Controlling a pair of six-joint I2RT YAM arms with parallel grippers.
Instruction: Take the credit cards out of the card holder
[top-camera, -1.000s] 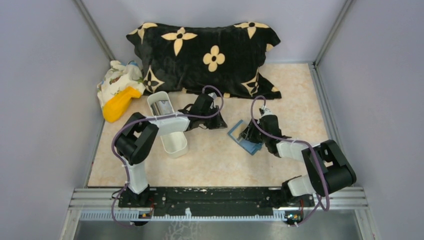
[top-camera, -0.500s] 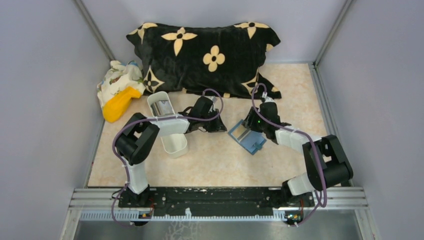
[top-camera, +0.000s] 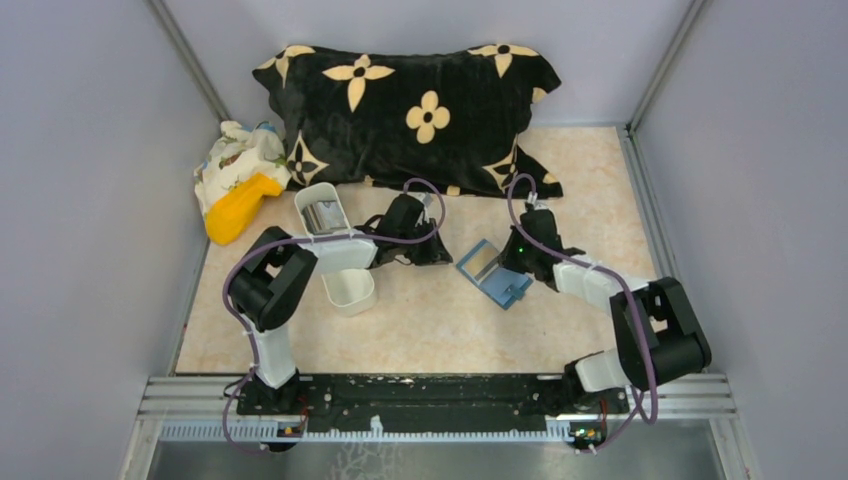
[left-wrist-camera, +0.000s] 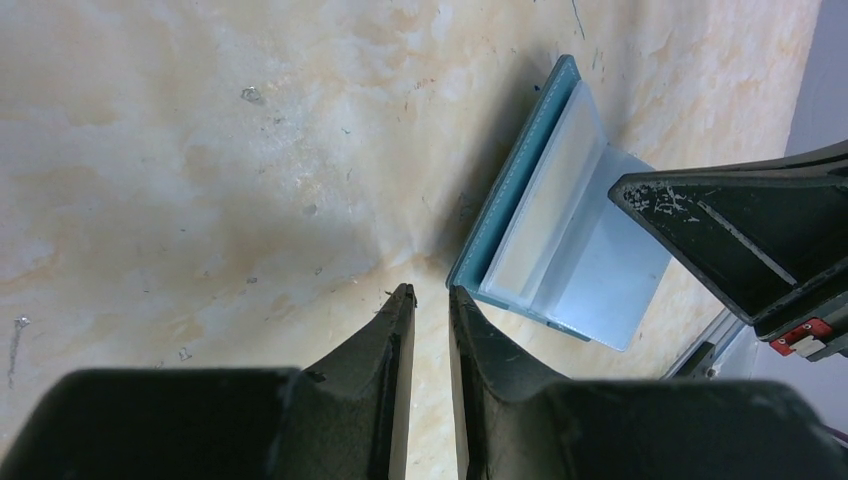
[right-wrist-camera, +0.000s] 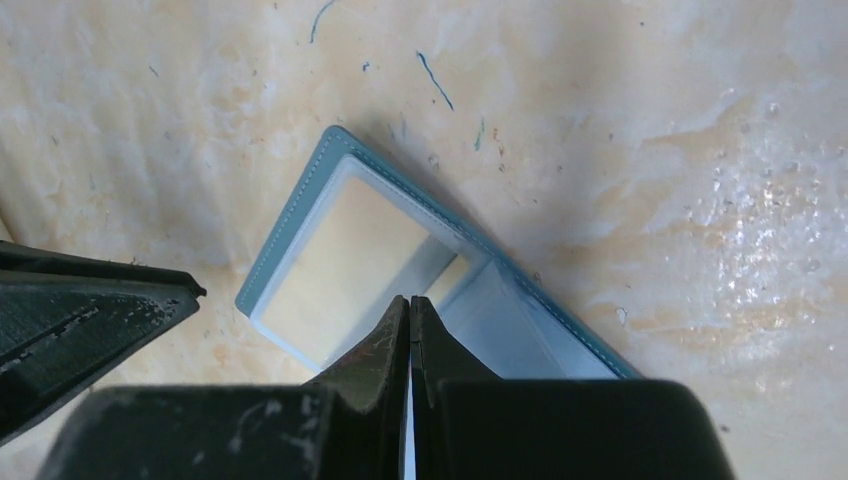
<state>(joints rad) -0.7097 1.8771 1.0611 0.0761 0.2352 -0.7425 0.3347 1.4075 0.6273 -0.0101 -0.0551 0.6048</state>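
1. Overhead, card holder (top-camera: 492, 272) lies open before the pillow (top-camera: 410, 100), long axis diagonal, far-left to near-right; right gripper (top-camera: 510, 266) sits over it.
2. Left wrist: left gripper (left-wrist-camera: 430, 295) hovers just left of it, narrow, empty.
3. Right wrist: jaws shut at its fold, probably probing a pocket.

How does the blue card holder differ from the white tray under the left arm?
The card holder is blue-teal, flat and lies open like a book; the white tray is oblong with raised walls. The right gripper hangs over the card holder; the left arm crosses over the white tray. Both rest on the table.
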